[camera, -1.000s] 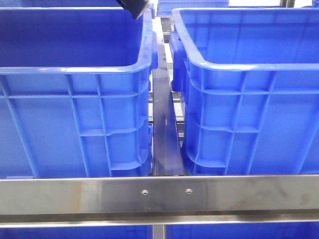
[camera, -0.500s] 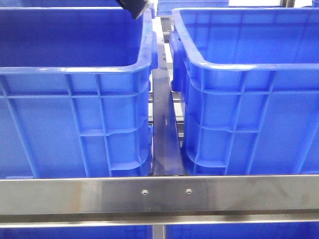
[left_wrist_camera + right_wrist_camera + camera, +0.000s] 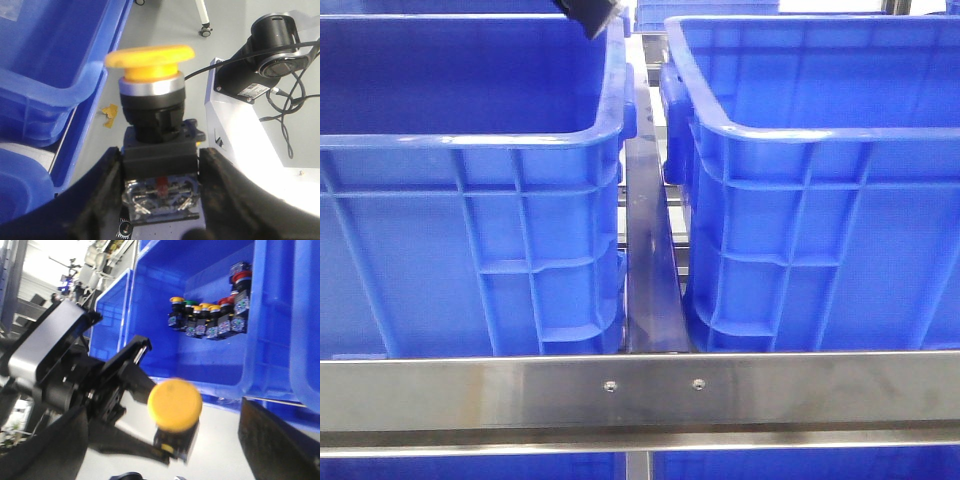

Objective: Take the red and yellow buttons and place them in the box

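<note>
In the left wrist view my left gripper [image 3: 161,186] is shut on the black body of a yellow button [image 3: 150,56], its domed cap pointing away from the fingers. The right wrist view shows the same yellow button [image 3: 175,405] in the left arm's fingers [image 3: 125,367], floating between my right gripper's [image 3: 167,442] widely spread fingers without touching them. Behind it a blue box [image 3: 150,300] holds a row of several buttons, with red ones [image 3: 241,275] among them. The front view shows two blue crates, one at the left [image 3: 470,140] and one at the right [image 3: 800,130]; their inner walls are partly visible.
A metal rail [image 3: 640,390] crosses the front below the crates, and a dark bar [image 3: 645,230] runs between them. A dark arm part [image 3: 588,15] shows over the left crate's far rim. A white base with a black camera and cables [image 3: 265,45] lies beside the left gripper.
</note>
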Tool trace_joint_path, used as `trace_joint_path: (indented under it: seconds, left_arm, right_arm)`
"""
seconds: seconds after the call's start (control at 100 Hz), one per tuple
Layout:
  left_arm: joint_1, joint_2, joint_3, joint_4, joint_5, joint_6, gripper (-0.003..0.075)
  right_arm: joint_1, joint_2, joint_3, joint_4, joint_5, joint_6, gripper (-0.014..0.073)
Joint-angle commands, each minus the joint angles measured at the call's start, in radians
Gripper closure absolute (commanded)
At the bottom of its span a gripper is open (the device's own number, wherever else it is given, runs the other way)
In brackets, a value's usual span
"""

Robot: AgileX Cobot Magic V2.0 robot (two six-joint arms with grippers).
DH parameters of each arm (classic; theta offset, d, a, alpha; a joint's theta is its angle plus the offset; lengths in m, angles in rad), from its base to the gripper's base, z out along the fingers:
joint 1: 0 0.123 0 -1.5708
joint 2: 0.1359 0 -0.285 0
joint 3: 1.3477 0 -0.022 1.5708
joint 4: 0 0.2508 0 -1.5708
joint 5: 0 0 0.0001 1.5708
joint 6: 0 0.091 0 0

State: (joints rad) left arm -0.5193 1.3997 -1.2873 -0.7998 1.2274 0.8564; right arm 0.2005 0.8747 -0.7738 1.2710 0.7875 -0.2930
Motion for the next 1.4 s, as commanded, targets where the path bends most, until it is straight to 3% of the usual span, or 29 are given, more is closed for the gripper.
trace_joint_path:
  seconds: [0.0,0.32,0.88,0.97,1.17,1.25,1.32,1.389]
  left_arm:
    - [-0.008,-0.033,-0.027,-0.076,0.041,0.000,0.0586]
    - [-0.008,-0.033,-0.027,-0.076,0.041,0.000,0.0586]
    - [-0.008,-0.033,-0.027,-0.076,0.039,0.000,0.0586]
    - [-0.008,-0.033,-0.027,-0.076,0.039,0.000,0.0586]
    - [-0.008,-0.033,-0.027,-0.076,0.031,0.000,0.0581]
    - [-0.008,-0.033,-0.027,-0.076,0.031,-0.002,0.0575]
    - [-0.008,-0.033,-0.027,-0.076,0.035,-0.009,0.0519]
    - [-0.008,-0.033,-0.027,-0.079,0.035,-0.016,0.0404]
  right_arm:
    - [0.002,0.046,-0.035,0.115,0.002,-0.067,-0.0033]
    - [0.007,0.161,-0.035,0.202,0.091,-0.168,-0.0033]
    - [0.163,0.253,-0.035,0.284,0.026,-0.273,-0.0027]
    - [0.163,0.254,-0.035,0.300,0.024,-0.290,0.0034]
    - [0.163,0.254,-0.035,0.315,0.028,-0.290,0.0309]
    - [0.163,0.254,-0.035,0.317,0.033,-0.290,0.0364]
    - [0.163,0.254,-0.035,0.317,0.035,-0.290,0.0375]
    - [0.163,0.254,-0.035,0.319,0.035,-0.290,0.0375]
